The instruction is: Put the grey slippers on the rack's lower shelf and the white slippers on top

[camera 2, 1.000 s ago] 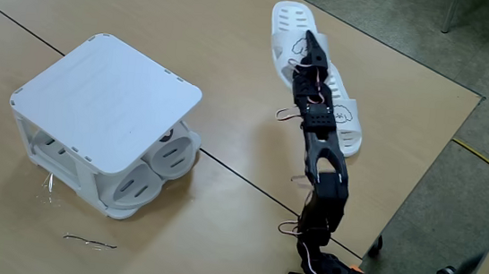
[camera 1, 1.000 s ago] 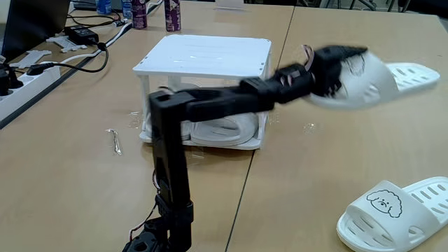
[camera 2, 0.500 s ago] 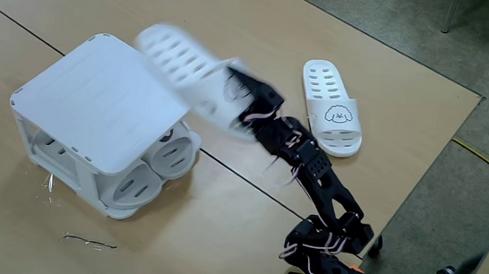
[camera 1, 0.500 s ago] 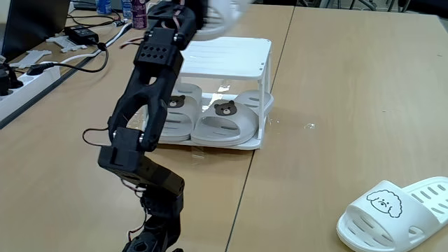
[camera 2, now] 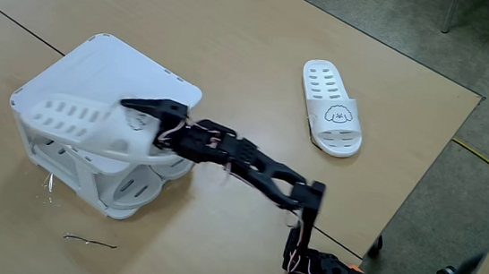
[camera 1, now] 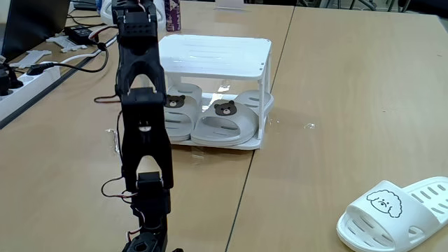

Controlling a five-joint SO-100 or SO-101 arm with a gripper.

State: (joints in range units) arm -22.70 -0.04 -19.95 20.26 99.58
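In a fixed view my gripper point(camera 2: 141, 114) is shut on one white slipper point(camera 2: 71, 120) at its strap and holds it over the rack's top shelf point(camera 2: 143, 64), well above it. The other white slipper point(camera 2: 332, 108) point(camera 1: 392, 210) lies alone on the table. Both grey slippers point(camera 1: 175, 115) point(camera 1: 225, 124) sit side by side on the lower shelf point(camera 1: 248, 143) of the rack point(camera 1: 217, 56). From the other side my arm point(camera 1: 143, 133) stands upright in front of the rack's left end, its wrist reaching the frame's top edge.
A power strip point(camera 1: 24, 75) and black cables point(camera 1: 87, 59) lie at the left table edge, with bottles point(camera 1: 172, 14) behind the rack. A thin bent wire point(camera 1: 115, 141) point(camera 2: 90, 242) lies near the rack. The table's edge point(camera 2: 420, 185) runs along the right.
My arm has swung from beside the lying white slipper across to the rack, carrying the held white slipper up and over until it is above the top shelf.
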